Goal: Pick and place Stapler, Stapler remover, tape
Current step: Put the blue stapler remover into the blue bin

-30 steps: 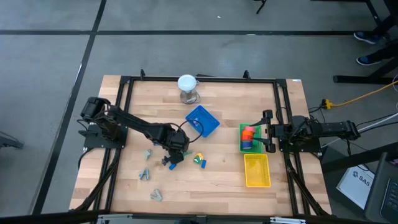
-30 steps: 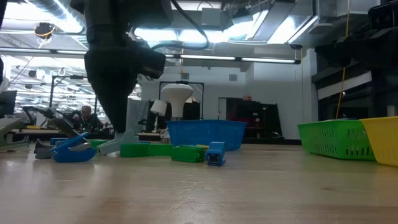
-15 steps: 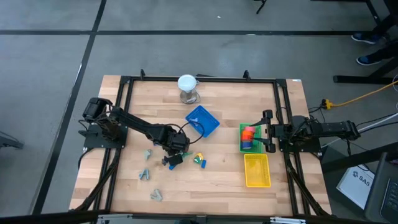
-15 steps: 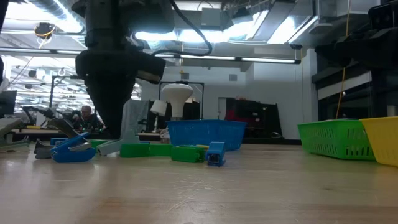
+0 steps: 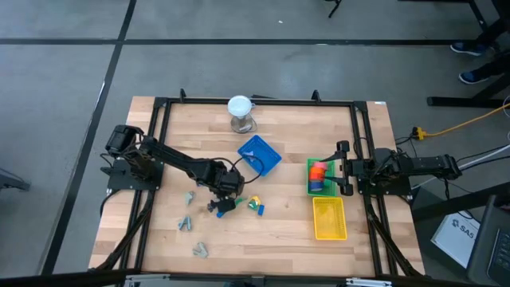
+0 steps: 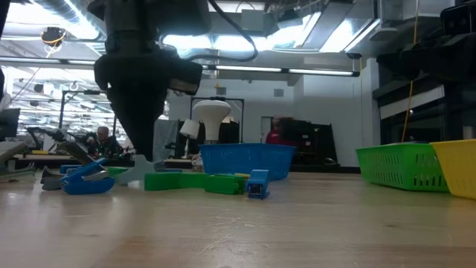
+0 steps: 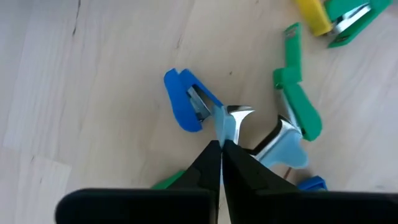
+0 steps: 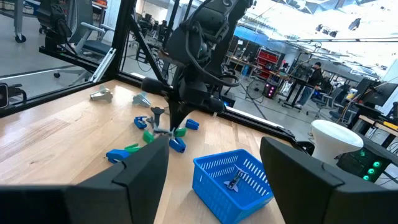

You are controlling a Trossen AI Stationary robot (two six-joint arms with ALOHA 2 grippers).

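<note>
From above, the left claw (image 5: 224, 196) sits low over the scatter of small pieces at about seven o'clock from the blue basket (image 5: 260, 154); the right claw (image 5: 343, 167) waits spread wide beside the green basket (image 5: 311, 166), where the orange and pink tape (image 5: 319, 170) pieces already lie, with the yellow basket (image 5: 329, 218) at six o'clock of it. At tabletop (image 6: 297, 231) level, the left arm stands over a grey staple remover (image 6: 141, 173), green staplers (image 6: 175, 179) just beside it and a blue piece (image 6: 88, 181) further out. In the left wrist view the fingers are pinched together on a plastic wing of the light-blue staple remover (image 7: 287, 149), a blue stapler lying just beside. That piece looks light and stiff, but the pinch is narrow, so it may well swivel. From the right wrist, the left arm shows leaning over the same pile.
</note>
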